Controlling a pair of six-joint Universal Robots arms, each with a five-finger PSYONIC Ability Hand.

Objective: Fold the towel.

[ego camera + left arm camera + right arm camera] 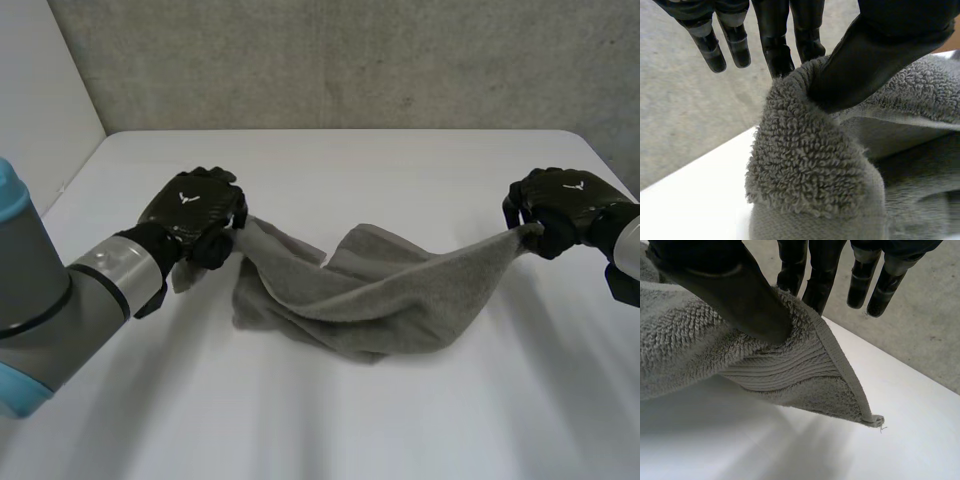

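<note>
One grey towel (pixel 370 295) is strung between two black hands over a white table (pixel 350 430).

On the left, the grey left arm (pixel 90 290) with its blue cap reaches in from the near side. The left hand (pixel 195 210) is at the left end of the towel. It is closed on the cloth. In the left wrist view, its thumb (pixel 875 55) presses a fluffy bunch of towel against two of its fingers (pixel 772 45). The other fingers of that hand stick out straight beside them and touch nothing. A small flap of towel hangs down just under this hand.

In the middle, the towel sags low and is all bunched up and wrinkled. Its lowest part looks like it lies on the table. One fold pokes up on the far side, near the middle.

On the right, the towel rises up in a thin, stretched strip to the right hand (pixel 555 205). This hand is closed on the cloth too. In the right wrist view, its thumb (pixel 730 290) pinches the towel's edge against two fingers (pixel 822 275), close to a corner (pixel 872 419). That corner hangs free above the table, with a tiny loose thread on it. The hand's other fingers are straight and bare.

Far behind the table stands a rough grey wall (pixel 350 60).
</note>
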